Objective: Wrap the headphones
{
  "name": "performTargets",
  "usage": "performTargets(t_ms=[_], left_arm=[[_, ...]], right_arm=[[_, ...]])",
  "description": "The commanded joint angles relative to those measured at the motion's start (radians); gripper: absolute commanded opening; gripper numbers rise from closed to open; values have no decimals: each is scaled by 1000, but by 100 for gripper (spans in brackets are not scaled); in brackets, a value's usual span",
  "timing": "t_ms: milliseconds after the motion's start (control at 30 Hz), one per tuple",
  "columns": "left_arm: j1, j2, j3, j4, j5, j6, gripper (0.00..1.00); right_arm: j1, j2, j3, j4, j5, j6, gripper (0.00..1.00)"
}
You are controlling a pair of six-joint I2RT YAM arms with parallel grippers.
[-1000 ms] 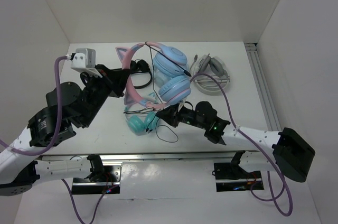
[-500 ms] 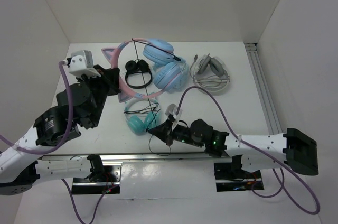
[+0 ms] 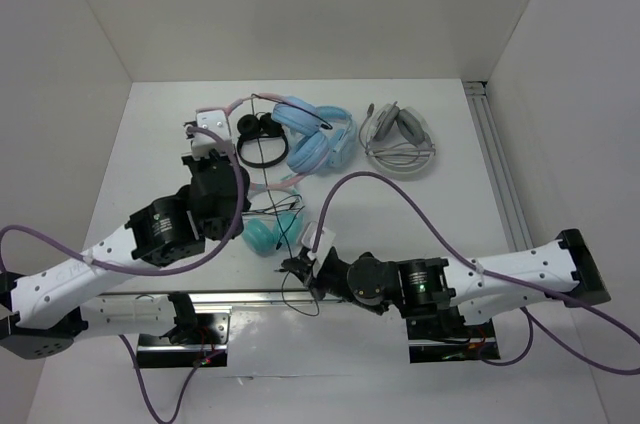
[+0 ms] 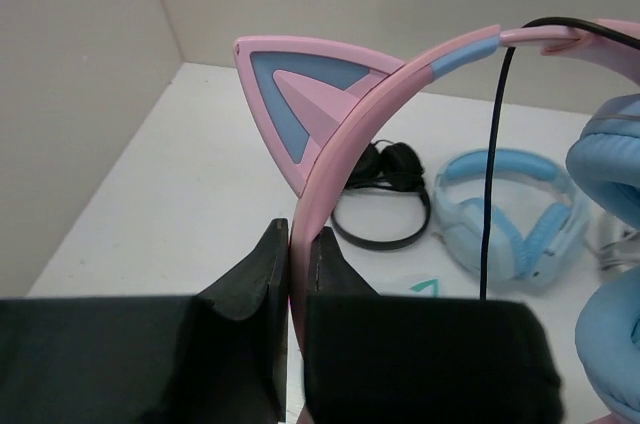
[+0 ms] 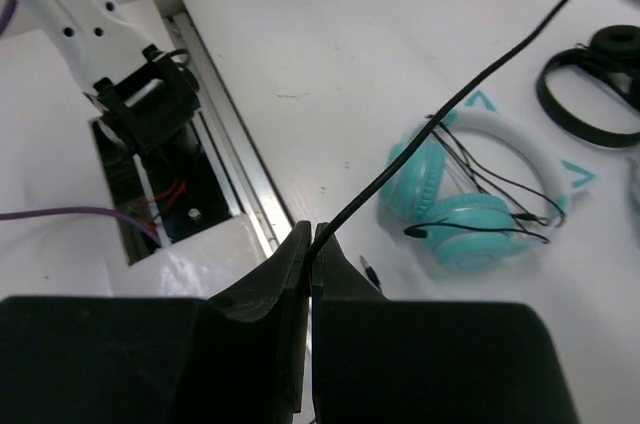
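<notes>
At the near edge the right gripper (image 5: 310,234) is pinched tight on the cable (image 5: 450,104), which runs taut over the teal pair (image 3: 265,234). Farther back the left gripper (image 4: 297,244) clamps the pink band (image 4: 400,84) of the headphones (image 3: 310,139), raised over mid-table. The winding step looks to be in hand. The next move probably means carrying the cable round the band without letting it slacken.

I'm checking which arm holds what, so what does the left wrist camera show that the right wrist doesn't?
Left wrist only: the left fingers clamped on the pink headband below its cat ear, plus the all-blue headphones. Right wrist only: the right fingers pinching the black cable, and the teal headphones' ear cups. Both: that cable and the small black headset.
</notes>
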Motion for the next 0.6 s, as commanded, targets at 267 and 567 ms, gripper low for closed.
performTargets(t_ms=[267, 567], left_arm=[[-11, 2, -23, -109, 45, 113, 0], [-11, 123, 51, -494, 355, 17, 0]], right_arm=[[31, 21, 268, -397, 330, -126, 0], [41, 133, 454, -640, 557, -172, 0]])
